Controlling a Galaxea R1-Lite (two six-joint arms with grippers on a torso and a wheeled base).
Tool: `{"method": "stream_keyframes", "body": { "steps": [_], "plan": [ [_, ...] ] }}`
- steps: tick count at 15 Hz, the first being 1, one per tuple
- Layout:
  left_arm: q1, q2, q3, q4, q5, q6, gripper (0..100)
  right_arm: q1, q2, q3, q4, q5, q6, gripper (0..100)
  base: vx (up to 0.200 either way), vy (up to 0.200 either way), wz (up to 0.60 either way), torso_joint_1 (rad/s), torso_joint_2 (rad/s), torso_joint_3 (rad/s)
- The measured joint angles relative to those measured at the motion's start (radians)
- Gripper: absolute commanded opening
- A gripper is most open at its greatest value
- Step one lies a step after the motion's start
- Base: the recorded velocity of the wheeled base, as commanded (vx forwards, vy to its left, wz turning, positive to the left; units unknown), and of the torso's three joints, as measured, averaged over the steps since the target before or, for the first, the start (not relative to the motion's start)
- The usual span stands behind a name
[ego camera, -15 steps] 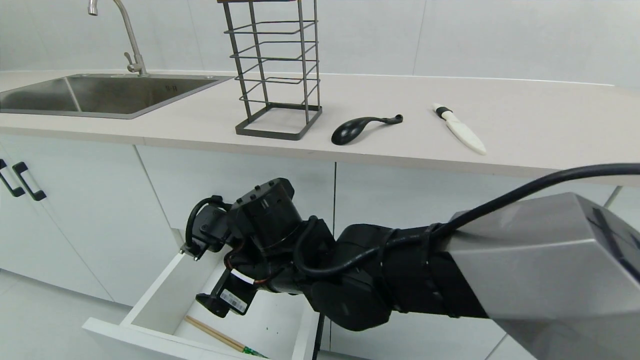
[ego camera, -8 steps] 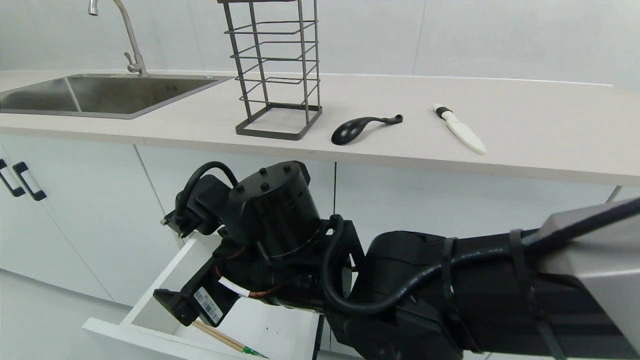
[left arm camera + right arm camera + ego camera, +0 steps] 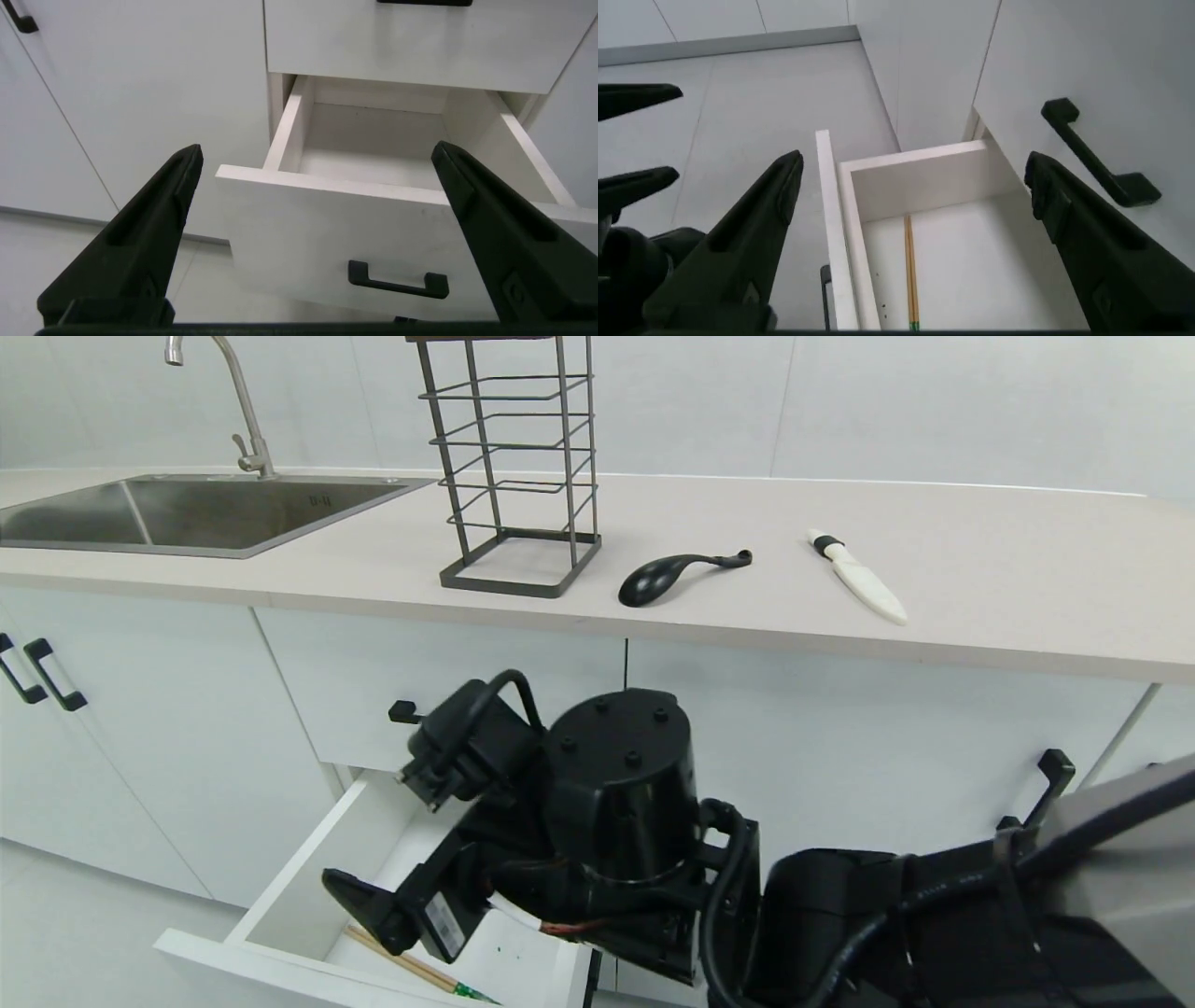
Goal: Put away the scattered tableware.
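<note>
Right wrist view | right gripper (image 3: pixel 913 164) spread wide | chopsticks (image 3: pixel 910 271) parallel to drawer (image 3: pixel 831 233) front, green tips toward the bottom of the view

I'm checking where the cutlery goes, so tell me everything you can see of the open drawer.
The drawer is white, pulled out below the countertop, with a black bar handle on its front. Wooden-looking chopsticks lie on its floor. The right gripper hangs open above it, not touching.

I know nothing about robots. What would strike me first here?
The bulky black right gripper, jaws wide, hangs over an open white drawer under the counter, chopsticks lying inside. Up on the counter a black spoon and a white knife lie loose, right of a tall wire rack.
</note>
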Motion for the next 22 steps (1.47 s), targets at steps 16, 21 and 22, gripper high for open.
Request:
{"method": "stream_keyframes", "body": {
  "steps": [16, 21, 22],
  "plan": [
    [0.0, 0.0, 0.0, 0.0, 0.0, 0.0, 100, -0.009, -0.131, 0.401, -0.323, -0.142, -0.022, 100, 0.0, 0.0, 0.0, 0.114, -0.17, -0.086],
    [0.0, 0.0, 0.0, 0.001, 0.0, 0.0, 100, -0.007, -0.136, 0.401, -0.321, -0.138, -0.021, 100, 0.0, 0.0, 0.0, 0.202, -0.51, -0.208],
    [-0.001, 0.0, 0.0, 0.001, 0.0, 0.0, 100, -0.009, -0.136, 0.401, -0.319, -0.136, -0.022, 100, 0.0, 0.0, 0.0, 0.046, -0.47, -0.217]
  ]
}}
